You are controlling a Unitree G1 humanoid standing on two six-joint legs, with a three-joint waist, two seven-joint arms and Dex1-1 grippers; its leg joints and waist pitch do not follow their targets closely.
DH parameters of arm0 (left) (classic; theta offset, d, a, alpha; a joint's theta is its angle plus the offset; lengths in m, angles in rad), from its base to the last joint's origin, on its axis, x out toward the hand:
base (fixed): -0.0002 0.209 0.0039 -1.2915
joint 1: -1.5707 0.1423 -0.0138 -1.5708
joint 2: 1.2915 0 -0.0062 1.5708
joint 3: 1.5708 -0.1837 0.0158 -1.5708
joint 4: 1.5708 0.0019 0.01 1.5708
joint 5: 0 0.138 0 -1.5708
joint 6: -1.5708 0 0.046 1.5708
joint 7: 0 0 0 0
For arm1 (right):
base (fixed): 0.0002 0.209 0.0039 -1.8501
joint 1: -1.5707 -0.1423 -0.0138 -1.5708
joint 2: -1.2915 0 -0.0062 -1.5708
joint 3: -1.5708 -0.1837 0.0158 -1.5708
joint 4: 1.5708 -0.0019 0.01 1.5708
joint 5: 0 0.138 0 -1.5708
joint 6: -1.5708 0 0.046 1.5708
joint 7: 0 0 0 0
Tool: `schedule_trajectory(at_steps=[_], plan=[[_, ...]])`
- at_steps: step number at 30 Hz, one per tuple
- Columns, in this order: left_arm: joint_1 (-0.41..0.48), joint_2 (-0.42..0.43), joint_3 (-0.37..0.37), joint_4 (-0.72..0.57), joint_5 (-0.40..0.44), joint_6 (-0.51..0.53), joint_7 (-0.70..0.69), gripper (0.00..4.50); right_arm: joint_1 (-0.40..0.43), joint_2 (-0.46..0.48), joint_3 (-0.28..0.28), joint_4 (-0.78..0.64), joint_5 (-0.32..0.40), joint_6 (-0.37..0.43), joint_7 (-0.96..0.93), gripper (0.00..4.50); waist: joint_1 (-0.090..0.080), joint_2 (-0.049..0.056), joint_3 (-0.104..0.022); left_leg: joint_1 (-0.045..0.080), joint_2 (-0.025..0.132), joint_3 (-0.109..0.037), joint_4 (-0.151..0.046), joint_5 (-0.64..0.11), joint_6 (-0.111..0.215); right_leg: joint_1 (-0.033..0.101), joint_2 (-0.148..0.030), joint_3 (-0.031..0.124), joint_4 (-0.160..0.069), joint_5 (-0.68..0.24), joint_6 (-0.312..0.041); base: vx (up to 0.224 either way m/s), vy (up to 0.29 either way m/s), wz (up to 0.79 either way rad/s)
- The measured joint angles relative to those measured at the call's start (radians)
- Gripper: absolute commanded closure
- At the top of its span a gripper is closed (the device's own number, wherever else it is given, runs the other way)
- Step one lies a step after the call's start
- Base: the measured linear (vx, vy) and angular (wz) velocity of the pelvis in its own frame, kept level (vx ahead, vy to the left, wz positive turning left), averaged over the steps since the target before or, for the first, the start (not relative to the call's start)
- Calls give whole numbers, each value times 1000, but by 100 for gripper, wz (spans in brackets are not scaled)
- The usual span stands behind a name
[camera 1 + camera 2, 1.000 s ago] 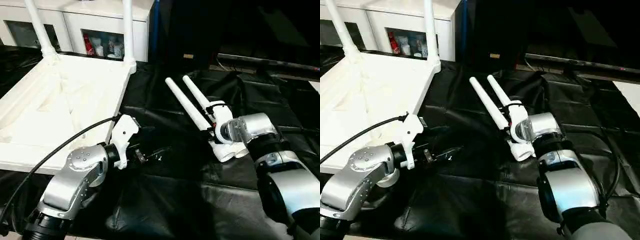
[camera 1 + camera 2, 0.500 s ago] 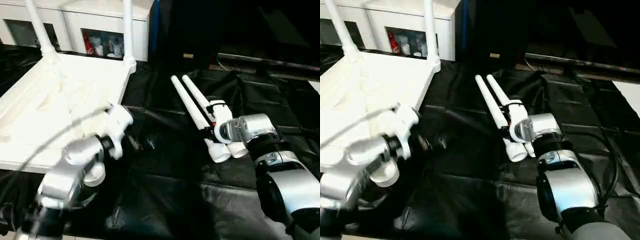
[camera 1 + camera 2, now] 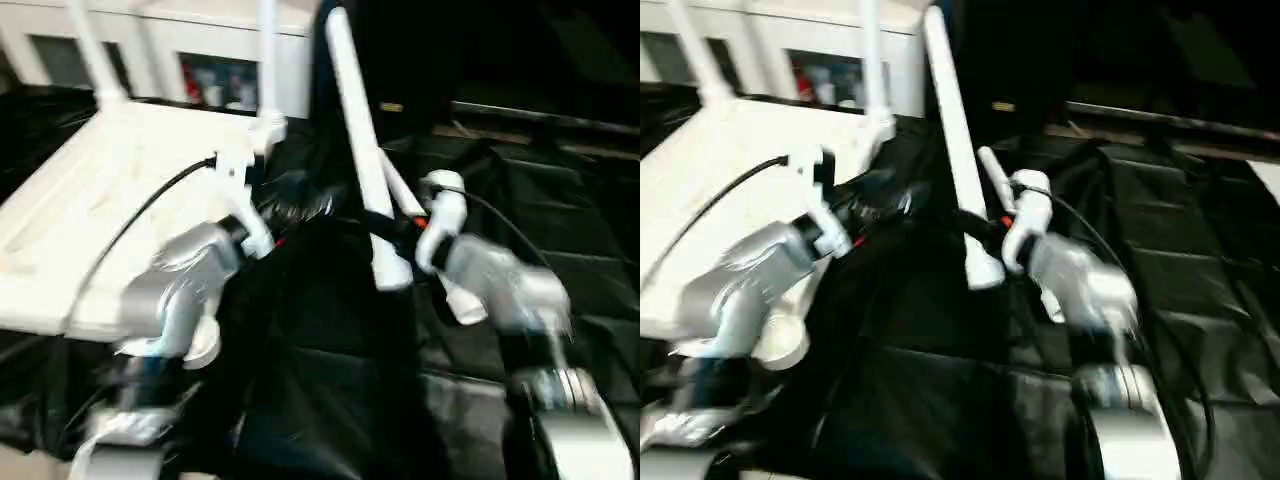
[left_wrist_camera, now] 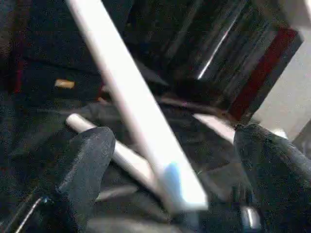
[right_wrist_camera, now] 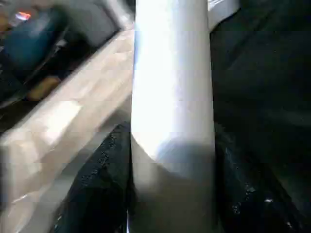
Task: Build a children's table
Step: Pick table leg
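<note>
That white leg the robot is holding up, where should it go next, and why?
Probably toward a free corner of the upside-down tabletop. The right gripper is clamped on one leg, raised and tilted, two legs already stand in the far corners, and the left gripper is open beside it.

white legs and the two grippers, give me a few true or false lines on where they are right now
1. The right gripper holds a white leg raised off the black cover. True.
2. The left gripper is shut on a leg. False: its fingers stand wide apart, holding nothing.
3. Two legs already stand upright in the upturned tabletop. True.
4. No leg is left lying on the cover. False: a second leg lies there, below the raised one.
</note>
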Motion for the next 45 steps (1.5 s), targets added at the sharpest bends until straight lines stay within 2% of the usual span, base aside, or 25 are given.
schedule_trajectory(at_steps=[4, 7, 14, 18, 19, 23, 24, 36, 39, 40, 43, 45], plan=[[-37, -50, 39, 12, -100, 71, 7, 0, 60, -6, 21, -118, 62, 11, 61, 263, 1, 0, 0, 1, 0, 0, 0, 0, 0, 0, 0, 0, 1, 1, 0, 0, 0, 0], [-56, -85, 58, 12, -149, 110, 14, 0, 61, -6, 28, -167, 86, 31, 69, 263, 3, 0, 0, 1, 1, 0, 0, 0, -1, 0, 0, 0, 1, 1, 0, 0, 0, 0], [-56, -87, 56, 12, -149, 149, 22, 0, 87, -11, 31, -200, 107, 50, 72, 263, 5, 0, 0, 0, 0, 0, 0, 1, -1, 0, 0, 0, -1, 1, 1, 0, 0, 0], [-54, -101, 58, 12, -153, 182, 59, 0, 90, -25, 70, -232, 106, 52, 75, 263, 4, 0, 0, -1, 0, 0, 0, 2, 2, 0, 0, 0, -3, 1, 1, 0, 0, 0], [-54, -113, 56, 12, -154, 193, 68, 35, 90, -24, 89, -247, 105, 52, 79, 263, 4, 0, 0, -1, 0, 0, 0, 2, 2, 0, 0, 0, -3, 1, 1, 0, 0, 0], [-54, -130, 56, 20, -154, 213, 110, 41, 87, -8, 126, -258, 96, 48, 72, 263, 4, -1, 1, -1, 0, 0, 0, 2, 2, 0, 0, 0, -3, 1, 1, 0, 0, 0], [-54, -132, 59, 24, -153, 214, 122, 71, 86, -6, 131, -257, 91, 48, 63, 263, 4, -1, 1, -1, 0, 0, 0, 2, 2, 0, 0, 0, -3, 1, 1, 0, 0, 0], [-61, -155, 109, 51, -147, 194, 221, 165, 51, 9, 185, -239, -5, -26, -37, 263, 4, -3, 2, -2, 0, 0, -1, 2, 2, 0, 0, 0, -5, 2, 2, 0, 0, 0], [-61, -156, 113, 57, -147, 191, 233, 181, 51, 9, 193, -239, -17, -37, -44, 263, 3, -3, 2, -2, 0, 0, -1, 2, 2, 0, 0, 0, -5, 2, 2, 0, 0, 0], [-61, -156, 114, 60, -147, 190, 234, 212, 51, 8, 198, -239, -23, -41, -48, 263, 3, -3, 2, -2, 0, 0, -1, 2, 2, 0, 0, 0, -5, 2, 2, 0, 0, 0], [-61, -158, 122, 63, -147, 187, 240, 221, 51, 7, 207, -239, -25, -54, -50, 263, 3, -3, 2, -2, 0, 0, -1, 2, 2, 0, 0, 0, -5, 2, 2, 0, 0, 0], [-61, -158, 122, 62, -147, 185, 240, 247, 51, 7, 210, -239, -26, -58, -51, 263, 3, -3, 2, -2, 0, 0, -1, 2, 2, 0, 0, 0, -5, 2, 2, 0, 0, 0]])
